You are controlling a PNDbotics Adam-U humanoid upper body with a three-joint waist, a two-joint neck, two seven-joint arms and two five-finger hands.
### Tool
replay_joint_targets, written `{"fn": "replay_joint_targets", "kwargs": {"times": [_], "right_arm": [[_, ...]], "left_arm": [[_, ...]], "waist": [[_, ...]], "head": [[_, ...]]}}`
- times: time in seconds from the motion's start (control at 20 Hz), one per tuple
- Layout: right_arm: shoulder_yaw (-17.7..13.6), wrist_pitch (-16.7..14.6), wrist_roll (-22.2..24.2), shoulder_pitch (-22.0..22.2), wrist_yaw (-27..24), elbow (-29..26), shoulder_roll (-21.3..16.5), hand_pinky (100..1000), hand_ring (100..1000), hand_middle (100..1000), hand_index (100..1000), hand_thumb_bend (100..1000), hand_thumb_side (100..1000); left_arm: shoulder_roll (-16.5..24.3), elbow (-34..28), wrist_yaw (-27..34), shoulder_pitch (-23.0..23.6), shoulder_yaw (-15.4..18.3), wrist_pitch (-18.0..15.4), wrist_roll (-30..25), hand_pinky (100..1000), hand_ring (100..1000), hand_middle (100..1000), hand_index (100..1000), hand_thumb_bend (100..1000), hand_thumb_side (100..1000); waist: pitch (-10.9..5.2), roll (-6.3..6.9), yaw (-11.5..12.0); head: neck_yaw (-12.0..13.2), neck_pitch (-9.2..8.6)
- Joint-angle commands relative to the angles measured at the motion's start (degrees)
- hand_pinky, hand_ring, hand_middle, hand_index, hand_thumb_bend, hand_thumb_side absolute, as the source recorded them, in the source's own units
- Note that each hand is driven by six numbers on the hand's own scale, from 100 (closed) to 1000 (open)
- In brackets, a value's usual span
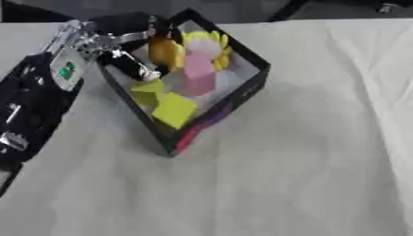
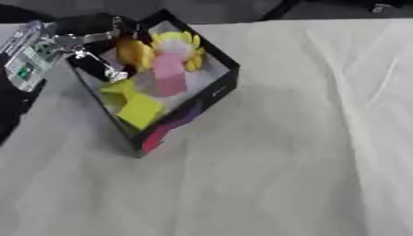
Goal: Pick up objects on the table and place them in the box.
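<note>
Left hand [image 1: 129, 48] at upper left of frame, reaching over the near-left wall of the box [image 1: 242, 99]. Fingers dip inside the box beside an orange rounded object [image 1: 161, 50]; whether they are curled on it or merely alongside it cannot be told, the hand being a dark blurred mass there. Forearm runs down the left edge; a small green patch shows on its silver wrist section. Right hand not visible in either view.

Box: black, open-topped, sitting askew on the pale cloth-covered tabletop [image 1: 306, 175], one corner pointing toward the lower frame. Contents: pink block [image 1: 198, 73] standing near the middle, yellow petal-shaped item [image 1: 216, 44] behind it toward the upper frame, yellow-green cube [image 1: 174, 110] and a second yellow-green piece [image 1: 147, 91] toward the lower corner.

No loose objects visible on the cloth outside the box; task looks close to finished, as a judgement.

Risks: withdrawing fingers may snag the box wall and drag or tip the light box; a finger could knock the upright pink block over.

Writing: coloured pink and purple markings on the box's outer lower wall, unreadable. No legible labels.
</note>
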Motion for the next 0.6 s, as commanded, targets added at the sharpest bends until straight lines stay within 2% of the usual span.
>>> {"fn": "replay_joint_targets", "kwargs": {"times": [0.05,0.15,0.3,0.35,0.4,0.45,0.5,0.55,0.6], "right_arm": [[-0.48,0.05,0.04,-0.34,-0.29,-0.64,-1.57,981,733,641,825,100,529],[-0.48,0.02,0.04,-0.26,-0.34,-0.63,-1.63,981,733,640,825,100,528],[-0.50,-0.07,-0.02,-0.15,-0.48,-0.62,-1.76,981,733,640,825,100,526],[-0.51,-0.08,-0.04,-0.13,-0.52,-0.62,-1.80,981,733,641,825,100,521],[-0.51,-0.09,-0.06,-0.13,-0.58,-0.64,-1.81,981,733,641,825,100,522],[-0.50,-0.08,-0.07,-0.13,-0.64,-0.65,-1.81,981,733,640,825,100,524],[-0.50,-0.05,-0.07,-0.09,-0.69,-0.65,-1.83,981,733,640,825,100,524],[-0.51,-0.03,-0.09,-0.04,-0.72,-0.64,-1.84,981,733,640,825,100,527],[-0.53,0.01,-0.11,-0.01,-0.75,-0.63,-1.85,981,733,640,825,100,527]], "left_arm": [[1.40,-1.62,-0.49,-1.10,1.19,-0.91,0.70,947,946,846,950,344,980],[1.59,-1.65,0.12,-0.98,1.57,-0.09,1.33,958,954,853,964,234,1000],[1.99,-1.58,1.25,-0.79,1.72,1.51,1.52,954,949,842,952,259,1000],[2.09,-1.48,1.57,-0.72,1.70,1.84,1.32,953,947,838,949,309,954],[2.14,-1.25,2.03,-0.55,1.70,2.06,0.74,954,948,838,949,305,751],[2.21,-1.06,2.60,-0.39,1.69,2.05,-0.31,954,948,839,948,267,383],[2.31,-0.94,3.17,-0.26,1.77,2.09,-1.57,951,945,837,944,299,147],[2.46,-1.09,3.73,-0.21,2.03,2.32,-2.35,939,937,828,918,263,223],[2.59,-1.36,4.31,-0.03,2.17,2.74,-2.52,937,935,827,915,230,231]], "waist": [[-2.12,0.63,0.05],[-2.31,0.63,0.06],[-2.61,0.65,0.06],[-2.68,0.67,0.05],[-2.77,0.71,0.02],[-2.86,0.75,-0.01],[-2.95,0.78,0.01],[-3.05,0.82,0.05],[-3.13,0.88,0.07]], "head": [[0.03,-0.44],[-0.04,-0.34],[-0.09,-0.23],[-0.08,-0.22],[-0.07,-0.22],[-0.11,-0.17],[-0.17,-0.09],[-0.21,-0.03],[-0.25,0.00]]}}
